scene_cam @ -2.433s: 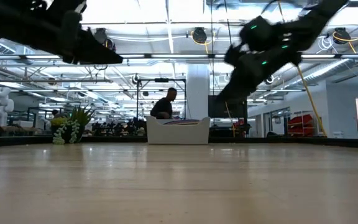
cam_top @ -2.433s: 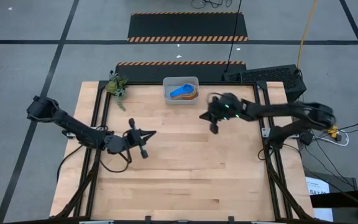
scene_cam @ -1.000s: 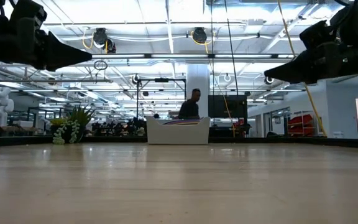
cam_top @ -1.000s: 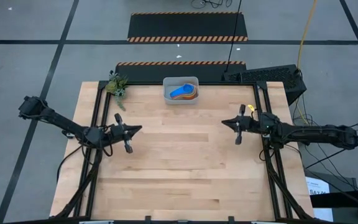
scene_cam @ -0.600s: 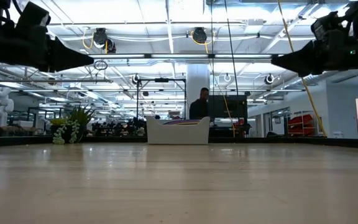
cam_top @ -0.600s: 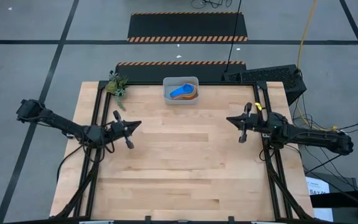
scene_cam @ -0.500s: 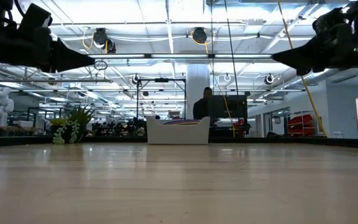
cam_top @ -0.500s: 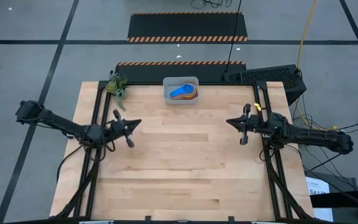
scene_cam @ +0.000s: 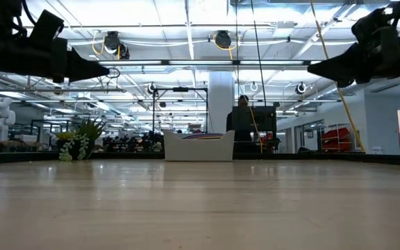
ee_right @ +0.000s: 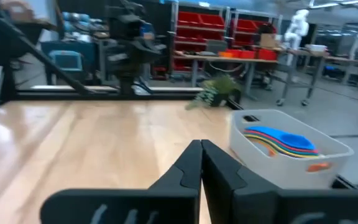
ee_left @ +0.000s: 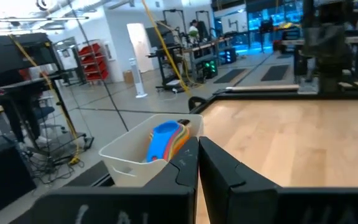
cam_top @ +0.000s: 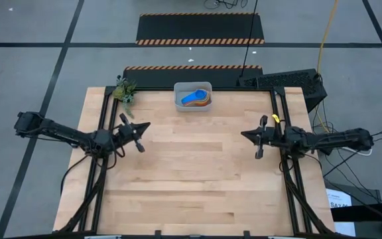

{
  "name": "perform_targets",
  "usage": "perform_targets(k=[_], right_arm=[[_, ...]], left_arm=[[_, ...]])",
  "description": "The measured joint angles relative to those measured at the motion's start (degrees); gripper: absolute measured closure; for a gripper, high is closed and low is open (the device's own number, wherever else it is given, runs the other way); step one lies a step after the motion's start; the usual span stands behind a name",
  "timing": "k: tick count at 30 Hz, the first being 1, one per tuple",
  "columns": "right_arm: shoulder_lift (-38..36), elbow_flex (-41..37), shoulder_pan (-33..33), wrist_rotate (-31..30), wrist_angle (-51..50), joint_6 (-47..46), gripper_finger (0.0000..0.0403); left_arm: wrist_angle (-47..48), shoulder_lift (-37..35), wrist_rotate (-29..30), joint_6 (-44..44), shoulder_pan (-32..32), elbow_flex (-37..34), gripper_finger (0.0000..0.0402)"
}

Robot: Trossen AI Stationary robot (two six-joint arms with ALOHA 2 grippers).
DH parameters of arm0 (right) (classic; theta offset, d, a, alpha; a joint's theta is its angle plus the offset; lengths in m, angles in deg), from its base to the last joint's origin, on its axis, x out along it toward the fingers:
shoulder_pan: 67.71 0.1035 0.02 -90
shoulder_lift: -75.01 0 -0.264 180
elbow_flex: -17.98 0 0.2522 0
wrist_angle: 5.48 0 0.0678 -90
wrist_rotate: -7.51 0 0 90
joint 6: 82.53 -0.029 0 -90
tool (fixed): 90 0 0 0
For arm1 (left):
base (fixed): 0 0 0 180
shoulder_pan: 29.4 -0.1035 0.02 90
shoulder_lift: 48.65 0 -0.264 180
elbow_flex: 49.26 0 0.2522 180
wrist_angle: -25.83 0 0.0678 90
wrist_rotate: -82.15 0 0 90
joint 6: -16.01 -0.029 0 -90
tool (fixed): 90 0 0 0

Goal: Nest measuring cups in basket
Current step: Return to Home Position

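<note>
Sitting at the far edge of the surface (cam_top: 191, 179), about mid-width, the basket (cam_top: 178, 101) is seen upright with the measuring cups (cam_top: 194, 98) nested inside it. A blue cup is on top, and orange and yellow edges are shown beneath it; the number of cups in the stack cannot be told. In the right wrist view the stack (ee_right: 279, 139) is seen below the basket rim (ee_right: 272, 168), with an orange handle (ee_right: 319, 166) resting against the wall. The same stack (ee_left: 164, 138) is seen in the left wrist view inside the basket (ee_left: 129, 158). The left arm (cam_top: 65, 135) is stretched well above the left side of the surface, well apart from the basket; the left jaws are closed with nothing gripped. The right arm (cam_top: 323, 141) is laid out over the right side, also well apart from the basket; the right jaws are closed and nothing is held. Both arms are raised above the surface in the low view. A small plant (cam_top: 125, 91) is placed at the far left corner, left of the basket. A person (scene_cam: 243, 118) is seen in the room behind the basket (scene_cam: 198, 148).
</note>
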Motion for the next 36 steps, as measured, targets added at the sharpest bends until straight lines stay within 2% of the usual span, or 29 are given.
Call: perform_targets(k=[3, 8, 16, 19, 24, 36], right_arm=[[0.0, 0.0, 3.4, -0.1, 0.9, 0.4, 0.0403], [-0.6, 0.0, 6.2, 0.4, 0.1, 2.3, 0.0403], [-5.9, 0.0, 6.1, 8.7, -5.0, 1.5, 0.0403], [-9.1, 0.0, 6.1, 9.0, -7.7, 1.6, 0.0403], [-15.0, 0.0, 6.0, 9.1, -13.1, 1.5, 0.0403], [-15.2, 0.3, 6.0, 13.4, -13.9, 1.7, 0.0403]], left_arm=[[-1.9, 0.0, -1.2, -0.7, -1.6, 0.0, 0.0385], [-3.3, 0.0, -8.3, -1.4, -4.3, 0.0, 0.0385], [-2.5, 0.0, -11.5, -0.1, -5.8, 0.0, 0.0385], [-2.4, 0.0, -13.7, -0.1, -5.8, 0.0, 0.0385], [-2.4, 0.0, -14.6, 0.0, -5.8, 0.0, 0.0385], [-2.1, 0.0, -15.3, 0.5, -5.8, 0.0, 0.0385]])
